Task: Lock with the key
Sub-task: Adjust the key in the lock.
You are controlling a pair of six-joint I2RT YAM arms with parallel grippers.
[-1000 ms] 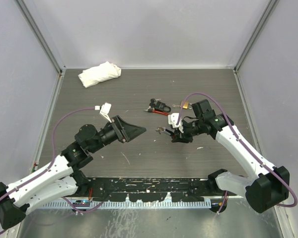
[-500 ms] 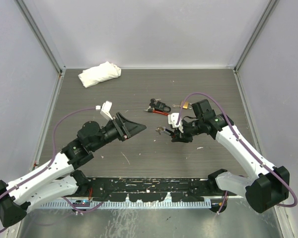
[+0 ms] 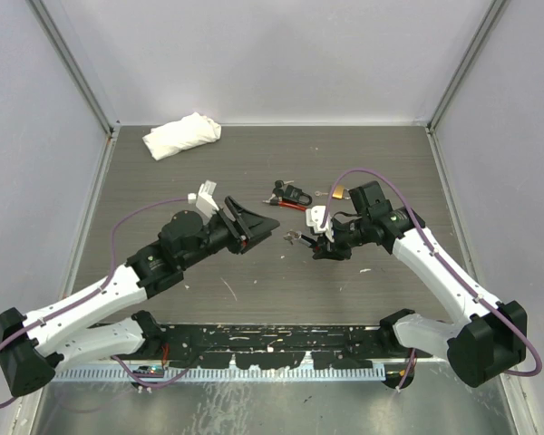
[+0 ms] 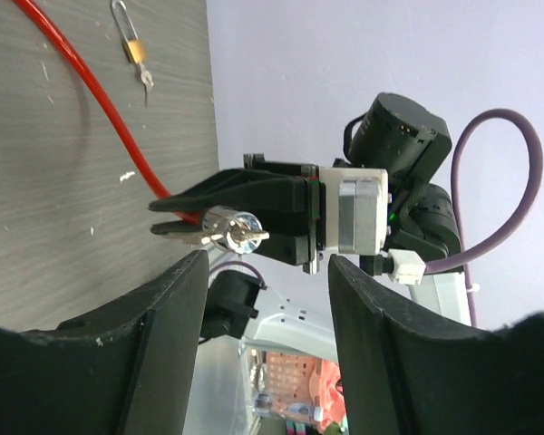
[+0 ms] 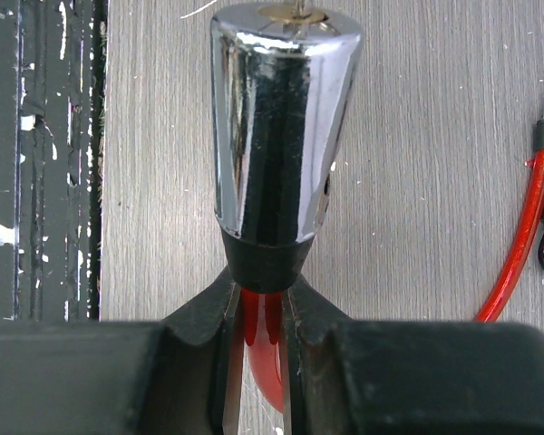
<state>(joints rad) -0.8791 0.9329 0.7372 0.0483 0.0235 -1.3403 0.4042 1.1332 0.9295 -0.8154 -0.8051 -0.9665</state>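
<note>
My right gripper (image 5: 261,304) is shut on the red cable (image 5: 265,349) just behind the black collar of a chrome lock cylinder (image 5: 286,127), holding it above the table. The cylinder (image 3: 299,239) points left toward my left arm. A small key (image 4: 252,237) sticks out of the cylinder's end face (image 4: 228,227). My left gripper (image 3: 270,224) is open, its fingers (image 4: 168,317) a short way from the key and apart from it, with nothing between them. The loose part of the red cable (image 4: 109,109) trails over the table.
A small brass padlock (image 4: 134,47) (image 3: 338,192) with its own key lies farther back, seen also behind my right arm. A black lock piece (image 3: 291,193) lies at the cable's far end. A white cloth (image 3: 182,135) sits at the back left. A black rail (image 3: 272,349) runs along the near edge.
My left arm has swung right and forward, bringing its fingers close to the lock's key end; its jaws have narrowed a little. The right arm holds still.
</note>
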